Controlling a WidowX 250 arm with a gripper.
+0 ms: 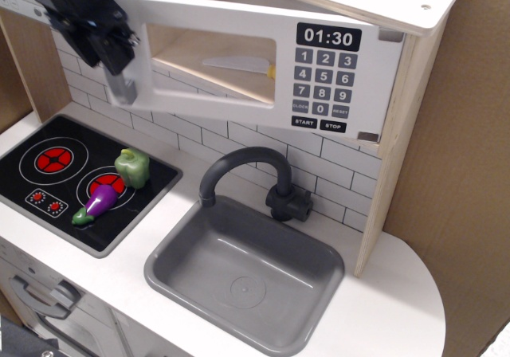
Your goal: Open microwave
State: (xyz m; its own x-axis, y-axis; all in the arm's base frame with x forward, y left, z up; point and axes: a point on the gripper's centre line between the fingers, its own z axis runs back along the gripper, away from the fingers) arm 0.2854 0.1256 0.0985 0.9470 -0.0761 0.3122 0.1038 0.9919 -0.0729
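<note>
The microwave [319, 62] sits high at the back of the toy kitchen, above the tiled wall and the sink [243, 273], and its white door [199, 54] now stands swung out at an angle, hinged on the keypad side, with a clear gap between its free edge and the wooden box behind it. Through the gap and the window the bare wooden inside shows, with a pale knife-shaped piece lying in it. As a judgement, the task looks largely done: the door is plainly off its closed seat, and what is left is at most a further swing outward and letting go. The black tool [107, 42] is at the door's free left edge, right at the grey upright handle [121, 86], whose lower end pokes out below it. It seems to be clamped on the handle, but its dark bulk hides the contact, so whether it grips or merely hooks cannot be told. The door therefore reaches from the tool rightward to the keypad. Down on the worktop [382, 309], the stovetop [80, 178] with a green pepper [132, 167] and an aubergine [97, 205] lies well below the tool, untouched.
</note>
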